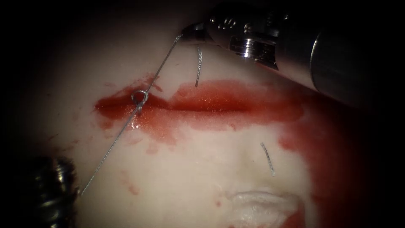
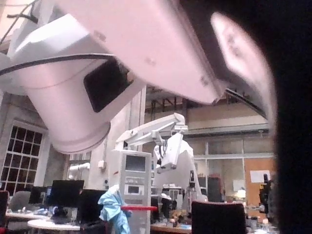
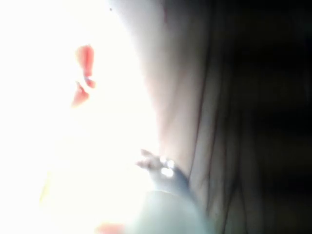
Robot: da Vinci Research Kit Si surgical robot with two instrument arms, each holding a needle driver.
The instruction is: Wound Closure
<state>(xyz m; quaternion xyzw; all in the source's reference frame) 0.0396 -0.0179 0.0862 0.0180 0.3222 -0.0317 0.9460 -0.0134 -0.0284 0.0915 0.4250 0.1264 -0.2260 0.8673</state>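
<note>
Your right tool (image 1: 187, 33), above the cut (image 1: 202, 105), pinches the thread (image 1: 162, 67), which runs taut down-left through a loop (image 1: 139, 98) over the cut toward your left tool (image 1: 55, 190), jaws hidden.

One tissue (image 1: 202, 169) with one cut (image 1: 202, 106). Two grippers: right (image 1: 190, 33), left (image 1: 55, 190). One thread (image 1: 114, 143), one loop (image 1: 139, 98), two cut ends (image 1: 198, 67) (image 1: 267, 158).

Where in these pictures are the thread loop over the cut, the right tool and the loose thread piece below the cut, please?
thread loop (image 1: 139, 97), endoscope view, on the small ring of thread over the red fluid.
right tool (image 1: 190, 32), endoscope view, at its tip where the thread meets it.
loose thread piece (image 1: 267, 158), endoscope view, at its middle.
</note>
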